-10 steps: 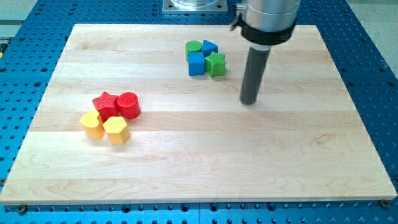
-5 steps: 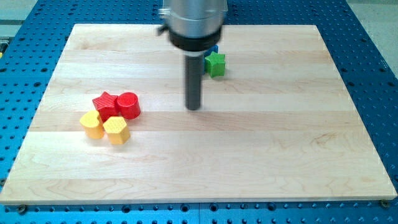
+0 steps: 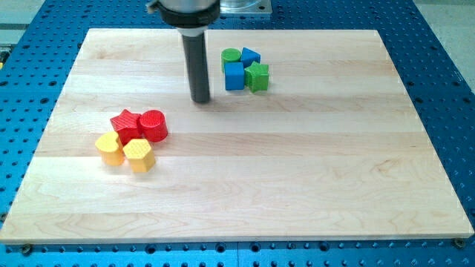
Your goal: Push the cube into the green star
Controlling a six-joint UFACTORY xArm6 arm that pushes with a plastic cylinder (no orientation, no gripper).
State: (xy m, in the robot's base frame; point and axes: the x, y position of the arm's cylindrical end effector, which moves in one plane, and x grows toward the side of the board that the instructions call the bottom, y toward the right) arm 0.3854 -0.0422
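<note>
— Where is the blue cube (image 3: 234,75)?
— Far on the desk (image 3: 312,170), a bit right of the middle. Its right side already seems to touch the green star (image 3: 257,76).
— What else sits there?
— A green round block (image 3: 231,55) and a small blue block (image 3: 250,55) just behind them.
— And my tip (image 3: 200,99)?
— Just left of the cube, a little nearer, not touching.
— Is there a hand?
— No hand, only a rod. It holds nothing.
— What step is this?
— I think lining up. Next, slide right into the cube's left side.
— Other blocks?
— A red star (image 3: 126,123), a red round block (image 3: 153,124) and two yellow blocks (image 3: 125,151), near left.
</note>
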